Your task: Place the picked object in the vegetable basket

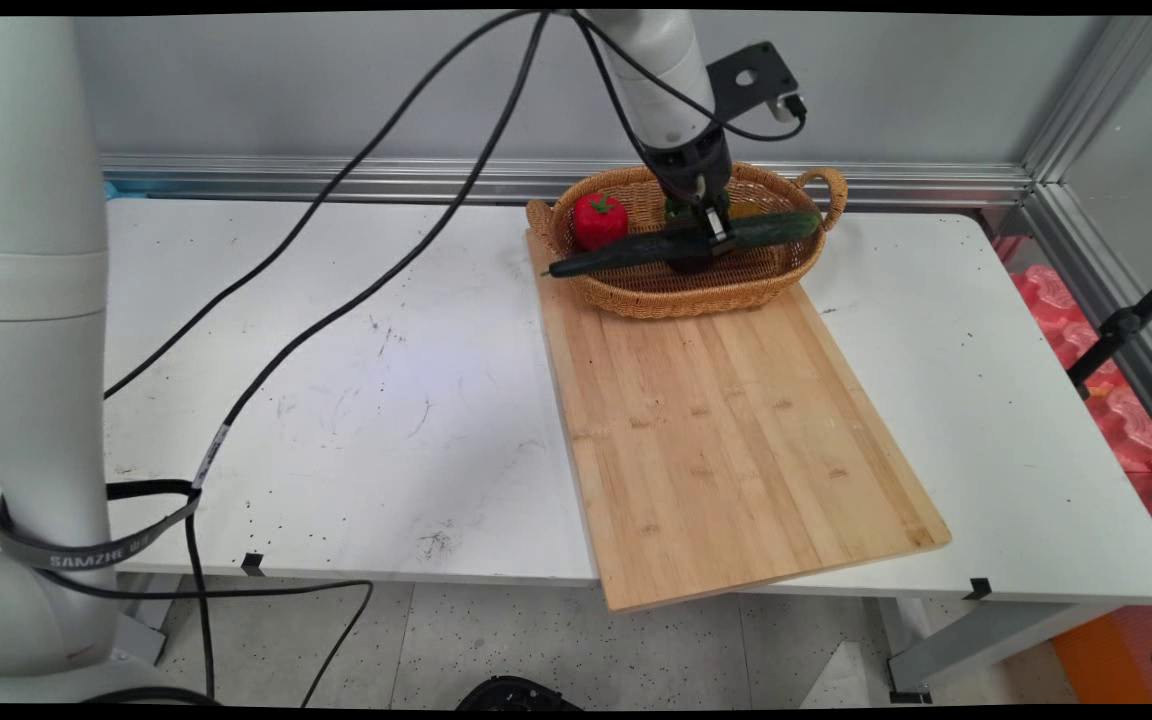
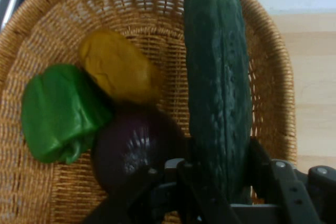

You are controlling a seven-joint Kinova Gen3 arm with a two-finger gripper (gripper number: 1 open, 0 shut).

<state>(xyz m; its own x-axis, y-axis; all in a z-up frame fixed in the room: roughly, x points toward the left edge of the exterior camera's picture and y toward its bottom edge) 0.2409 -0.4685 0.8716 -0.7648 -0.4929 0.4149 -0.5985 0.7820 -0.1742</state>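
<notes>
Hand view first: my gripper point(image 2: 218, 182) has its two fingers closed on the cucumber point(image 2: 218, 77) near one end, the jaws narrowed to the vegetable's width and nothing else between them. Main view shows the gripper point(image 1: 711, 238) down inside the wicker basket point(image 1: 636, 300), which sits on the cutting board's point(image 1: 726, 430) far end, close to the desk's point(image 1: 336, 400) back edge. The cucumber point(image 1: 636, 250) lies crosswise over the basket, its left tip overhanging the rim toward the board's left edge.

Beneath it in the basket: a green pepper point(image 2: 58, 111), a yellow item point(image 2: 118, 72) and a dark purple, onion-like piece point(image 2: 134, 148) — the last sits just beside my left finger. A red item point(image 1: 600, 220) rests at the basket's left side.

My judgement: the grip looks centred across the cucumber's width, yet the long free end invites tilting — I would hold the wrist level and keep the overhanging tip clear of the rim and handles.
</notes>
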